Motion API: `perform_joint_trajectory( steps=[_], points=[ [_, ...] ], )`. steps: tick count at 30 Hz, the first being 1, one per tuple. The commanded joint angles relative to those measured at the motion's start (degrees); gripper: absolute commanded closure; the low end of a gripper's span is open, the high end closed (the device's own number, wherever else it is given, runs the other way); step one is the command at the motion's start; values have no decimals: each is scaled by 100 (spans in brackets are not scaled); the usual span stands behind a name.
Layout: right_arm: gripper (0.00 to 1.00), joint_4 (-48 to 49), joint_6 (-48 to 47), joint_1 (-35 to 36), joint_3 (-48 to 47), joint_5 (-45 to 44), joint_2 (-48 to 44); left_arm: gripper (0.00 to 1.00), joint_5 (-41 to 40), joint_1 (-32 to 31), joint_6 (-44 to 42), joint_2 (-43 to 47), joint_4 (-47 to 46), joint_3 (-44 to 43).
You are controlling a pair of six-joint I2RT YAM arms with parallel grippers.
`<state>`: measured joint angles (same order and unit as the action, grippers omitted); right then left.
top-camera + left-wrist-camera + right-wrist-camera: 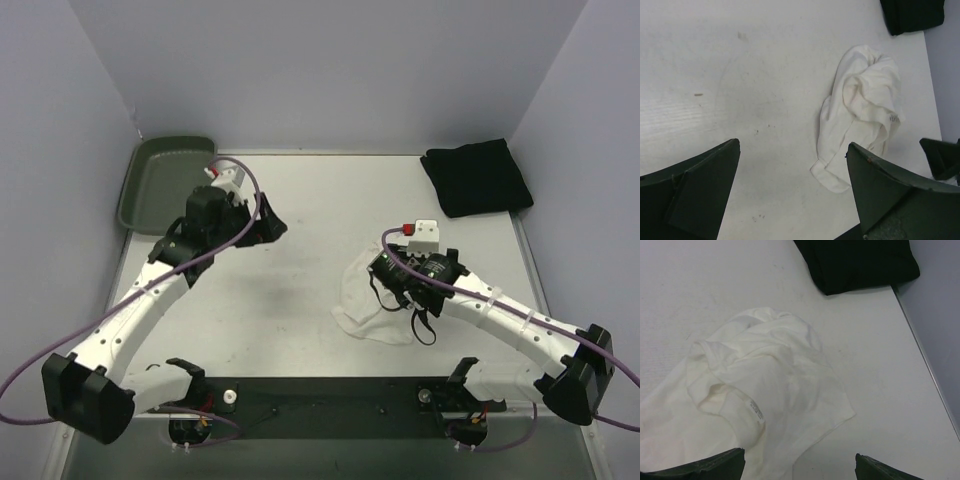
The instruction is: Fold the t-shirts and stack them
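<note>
Pale table [300, 300], black t-shirt [477, 178] folded at far right corner, green tray [160, 182] at far left, white t-shirt [765, 380] crumpled right of centre beneath right gripper [800, 454], fingers spread wide, left gripper [792, 145] also wide, above the table

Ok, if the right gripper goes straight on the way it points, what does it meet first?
Most likely the crumpled white t-shirt, just ahead of the right gripper; the black t-shirt lies farther off. Depth is hard to judge.
</note>
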<state>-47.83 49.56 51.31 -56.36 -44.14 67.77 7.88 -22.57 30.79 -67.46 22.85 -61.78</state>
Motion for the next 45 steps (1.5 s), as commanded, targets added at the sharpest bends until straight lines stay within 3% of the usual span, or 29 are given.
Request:
perform_joint_trajectory(
  steps=[1, 4, 10, 24, 30, 45],
  points=[
    [10, 616, -842, -699, 116, 625, 34, 2, -287, -388, 454, 838, -694, 1394],
    [21, 889, -1159, -1051, 2, 854, 437, 3, -252, -599, 595, 1331, -712, 1905],
    [29, 1294, -1361, -1123, -471, 1627, 1263, 3, -392, -969, 621, 1736, -633, 2196],
    [28, 1426, -1625, -850, -1668, 1663, 2978, 3, -190, -1092, 543, 1438, -1133, 2407],
    [34, 1558, -1651, -956, -1852, 1567, 3479, 2, -85, -1101, 586, 1446, -1239, 2521],
    [38, 1821, -1968, -1588, -1870, 1312, 3463, 3, -58, -1101, 543, 1481, -1213, 2592]
  ],
)
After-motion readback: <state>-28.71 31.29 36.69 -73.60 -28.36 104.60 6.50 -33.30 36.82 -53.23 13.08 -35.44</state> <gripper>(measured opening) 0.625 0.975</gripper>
